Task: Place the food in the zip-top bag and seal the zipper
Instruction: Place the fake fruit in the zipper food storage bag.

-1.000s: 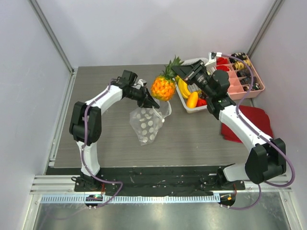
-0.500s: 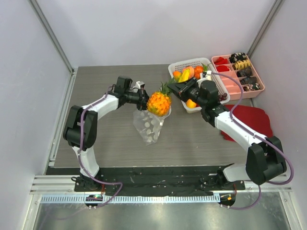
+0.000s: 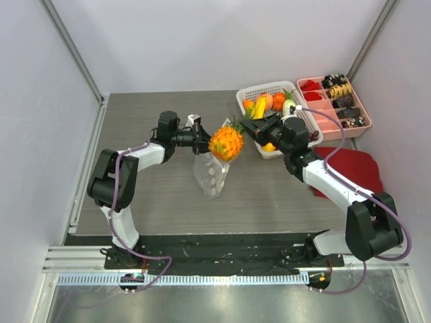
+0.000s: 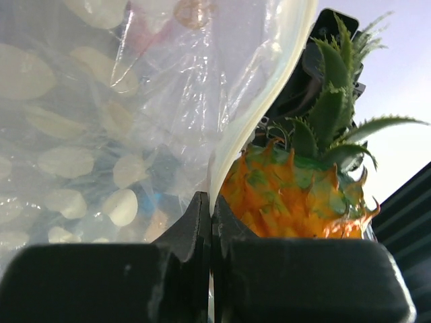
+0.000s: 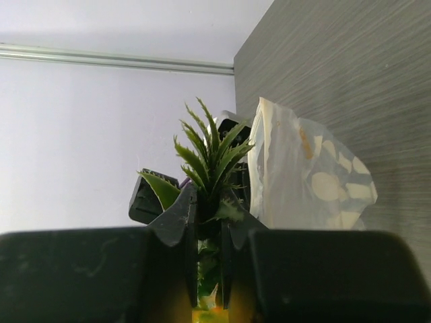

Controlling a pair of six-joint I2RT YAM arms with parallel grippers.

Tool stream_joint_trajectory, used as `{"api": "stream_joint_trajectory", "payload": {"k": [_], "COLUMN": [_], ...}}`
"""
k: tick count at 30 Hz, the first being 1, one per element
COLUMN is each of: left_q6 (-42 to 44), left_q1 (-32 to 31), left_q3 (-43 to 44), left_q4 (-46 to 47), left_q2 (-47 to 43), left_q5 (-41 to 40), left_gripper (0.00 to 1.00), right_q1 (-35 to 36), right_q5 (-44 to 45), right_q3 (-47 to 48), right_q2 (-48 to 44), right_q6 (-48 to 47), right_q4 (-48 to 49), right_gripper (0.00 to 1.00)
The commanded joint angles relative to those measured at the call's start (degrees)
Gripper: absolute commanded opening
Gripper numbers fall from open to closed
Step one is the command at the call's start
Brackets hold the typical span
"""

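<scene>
**Workcell State: Fruit Held at the Bag Mouth**

The work surface is a grey wood-grain table [image 3: 151, 202] enclosed by plain pale walls, with metal rails at the corners and along the near edge.

**Orientation.** One orange scaly toy fruit [image 3: 226, 142] with a green leaf crown [image 5: 212, 158] is suspended above the table centre. Its long axis is tilted: the crown points back and right, toward the right gripper [image 3: 246, 126], and the body points toward the left gripper [image 3: 202, 140]. One clear plastic zip-top bag printed with white dots [image 3: 213, 173] hangs with its mouth up, its long axis running down toward the table. The fruit body lies against the whitish press-seal strip [image 4: 252, 118] at the mouth. The fruit has not entered the bag.

**Gripper state.**
- Left gripper: fingers pressed together on the mouth edge of the bag.
- Right gripper: fingers narrow, clamped on the leaf crown.

**Item count.**
- One white mesh basket [image 3: 264, 87] at the back right, holding several small toy foods; the exact number cannot be determined.
- One pink compartment tray [image 3: 333, 124] just beside the basket, at the right.
- One red cloth [image 3: 353, 165] near the tray, under the right arm.
</scene>
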Motion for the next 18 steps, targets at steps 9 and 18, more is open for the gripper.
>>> {"api": "stream_joint_trajectory", "payload": {"k": [9, 18], "left_q6": [-4.58, -4.22], "left_q1": [1.64, 2.35], "left_q3": [0.93, 2.6], "left_q4": [10.58, 10.58], "left_q2": [-4.41, -4.15], "left_q5": [5.47, 5.38], "left_gripper": [0.0, 0.0], "right_q1": [-5.05, -4.72], "right_q5": [0.68, 0.3], "right_q3": [-2.52, -1.21], "right_q2": [-0.9, -2.13], "right_q6": [-11.24, -16.5], "right_q4": [-3.38, -4.85], "right_gripper": [0.01, 0.01]}}
